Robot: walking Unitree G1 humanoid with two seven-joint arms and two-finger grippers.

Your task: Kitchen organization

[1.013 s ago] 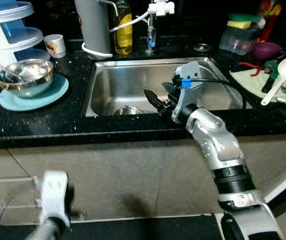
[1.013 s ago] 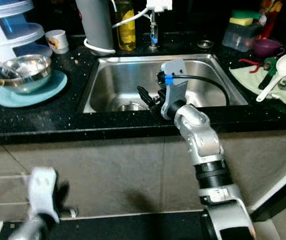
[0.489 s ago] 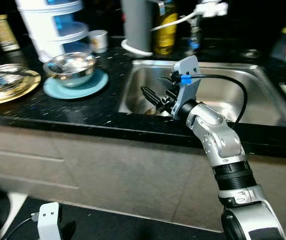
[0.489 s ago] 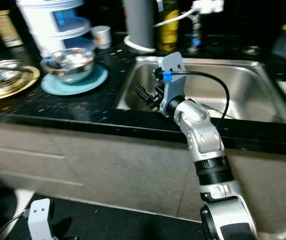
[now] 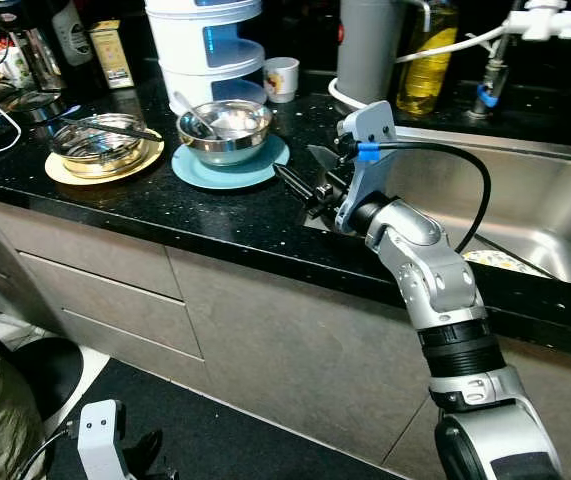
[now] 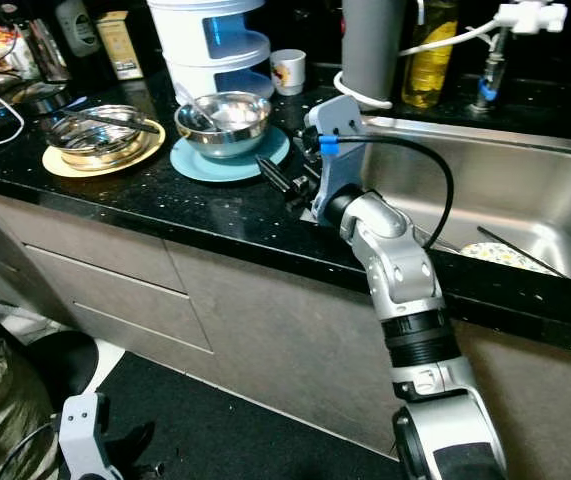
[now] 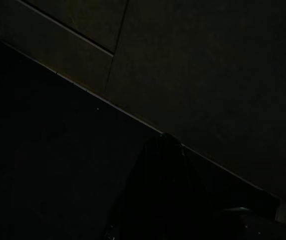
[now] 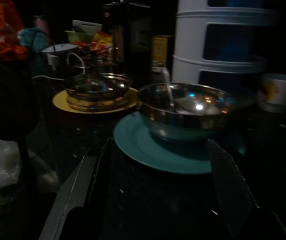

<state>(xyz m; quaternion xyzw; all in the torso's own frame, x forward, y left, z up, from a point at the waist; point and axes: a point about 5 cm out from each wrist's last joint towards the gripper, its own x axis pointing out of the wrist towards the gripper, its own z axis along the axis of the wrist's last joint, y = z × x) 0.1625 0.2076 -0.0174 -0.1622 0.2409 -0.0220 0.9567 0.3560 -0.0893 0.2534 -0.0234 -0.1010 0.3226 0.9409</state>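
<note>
My right gripper (image 5: 300,176) hovers open and empty over the black counter, just left of the sink (image 5: 550,195). It points at a steel bowl (image 5: 227,124) with a spoon in it, which sits on a teal plate (image 5: 250,168) a short way ahead. In the right wrist view both fingers (image 8: 77,190) frame that bowl (image 8: 188,107) and teal plate (image 8: 148,147). Further left, a second bowl (image 5: 98,143) rests on a yellow plate (image 5: 65,172). My left gripper (image 5: 100,445) hangs idle near the floor.
A white tiered container (image 5: 205,40), a small cup (image 5: 282,75) and a grey cylinder (image 5: 370,45) stand at the back of the counter. A plate (image 5: 500,262) lies in the sink. Cables and packets crowd the far left. Drawer fronts (image 5: 95,290) run below the counter.
The whole view has swung left along the counter. My right gripper, earlier over the sink basin, now sits over the counter beside the teal plate.
</note>
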